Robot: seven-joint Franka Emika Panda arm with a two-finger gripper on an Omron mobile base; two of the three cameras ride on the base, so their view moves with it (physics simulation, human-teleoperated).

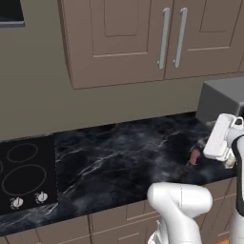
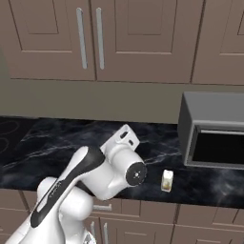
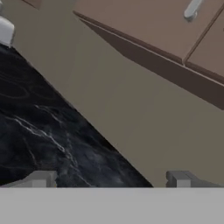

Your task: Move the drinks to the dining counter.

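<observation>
Hand: we see our hand [image 3: 109, 179] from the hand view, its two fingertips [image 3: 41, 178] standing wide apart, released, with nothing between them; it looks along the counter toward the wall.
Counter: we work over a black white-veined marble counter [image 1: 119, 157] that runs under brown wall cabinets [image 1: 143, 38]; this is the worktop with the oven, and the things on it sit toward its right end.
Carton: we see a cream-white carton [image 2: 167, 180] standing upright near the front edge of the counter, just left of the oven's front corner, apart from the arm.
Can: in the left base view we see a small purple-blue can with a reddish top [image 1: 194, 156] near the front edge at the right end of the counter, in full view just left of the arm's white hand.
Bottle: we cannot pick out the dark bottle with any certainty.
Toaster oven: a grey toaster oven [image 2: 214, 128] sits at the right end of the counter, against the wall, its dark front facing us.
Cooktop: a black cooktop [image 1: 26, 174] with ring marks and two knobs lies in the left end of the counter, well apart from the drinks.
Arm: our white arm [image 2: 95, 176] bends over the front edge of the counter.
</observation>
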